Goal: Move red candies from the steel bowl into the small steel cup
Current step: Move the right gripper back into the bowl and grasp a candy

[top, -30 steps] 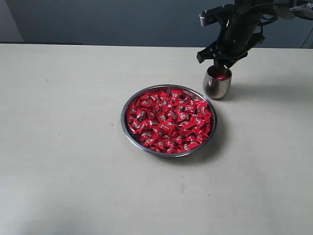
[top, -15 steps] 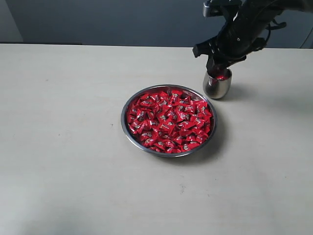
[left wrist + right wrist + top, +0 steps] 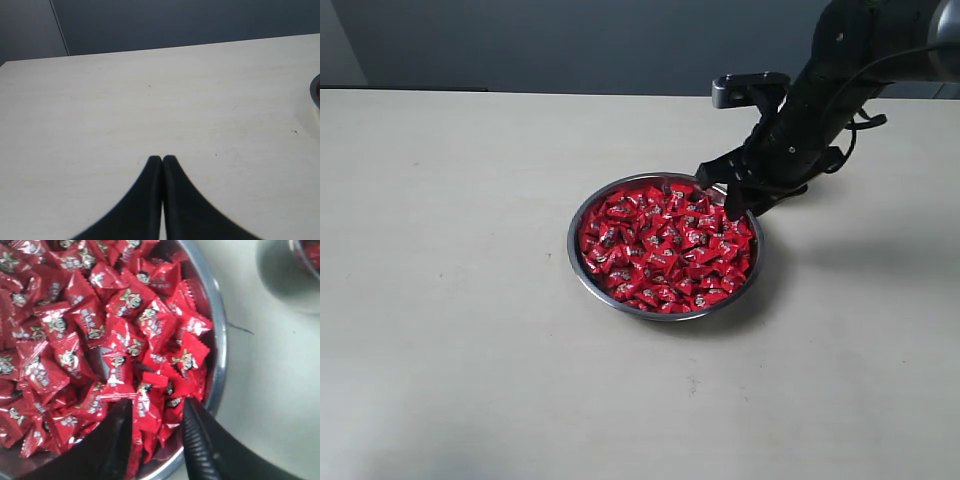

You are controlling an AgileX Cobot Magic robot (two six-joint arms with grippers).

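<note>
Candies [image 3: 125, 305] crowd below tips of the spread right claw [image 3: 156, 412].

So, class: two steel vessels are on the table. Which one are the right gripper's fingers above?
The steel bowl: the wide shallow dish heaped with red candies. The right gripper is open above its rim; the small steel cup stands apart.

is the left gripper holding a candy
No, the left gripper is shut tight with nothing between its fingers, hanging above the table.
</note>
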